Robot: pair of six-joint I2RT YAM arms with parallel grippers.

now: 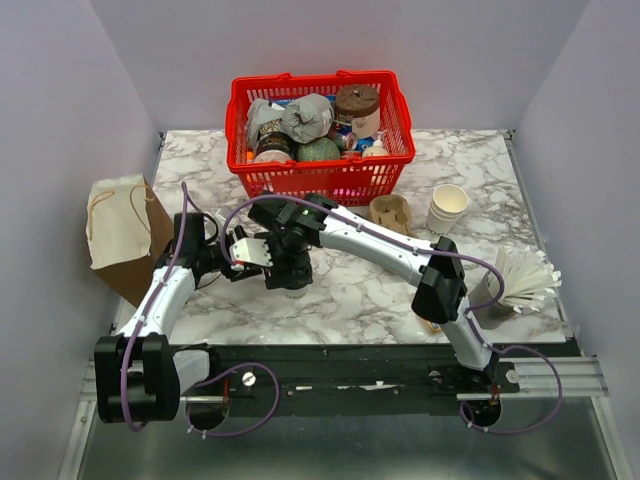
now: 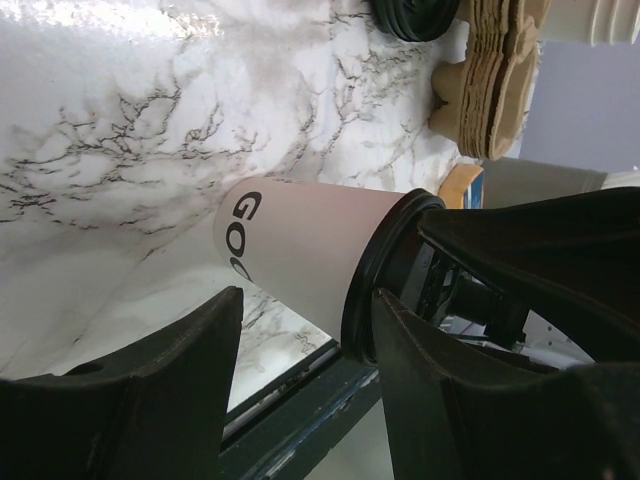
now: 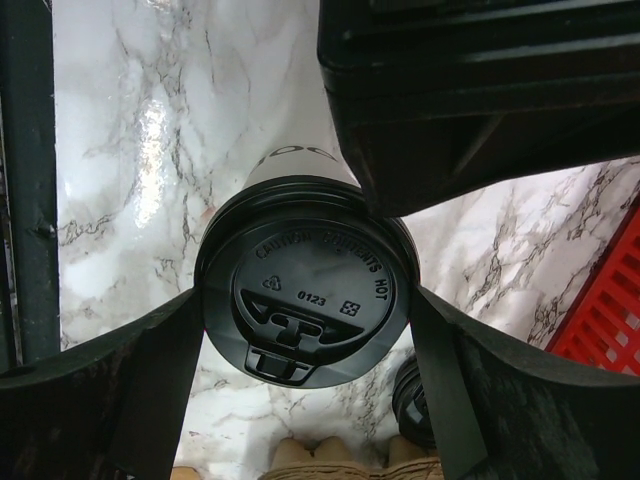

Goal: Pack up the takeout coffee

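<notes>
Marble table [image 1: 380, 290] seen from above, with a red basket [image 1: 320, 180] of groceries at the far side and a brown paper bag [image 1: 120, 235] standing open at the left edge. Both arms reach to one spot just left of the table's middle, in front of the basket.

The takeout coffee [image 2: 300, 240] stands there on the marble, upright, directly under the right gripper [image 3: 305, 310]. That gripper comes down from above, and its jaws sit against opposite sides of the black dome lid [image 3: 305, 290], seemingly clasping it at the rim. The left gripper [image 2: 310, 298] approaches from the side with its fingers spread, the cup wall in the gap between them and not clearly touched.

Judging by its make, the cup is light unless full (the closed lid hides that). Its paper wall is thin and would buckle under a hard pinch. The lid is only pressed on, so lifting by it could pop it off. The safer hold is probably on the wall just below the lid, where the rolled rim stiffens it, keeping the cup upright.
</notes>
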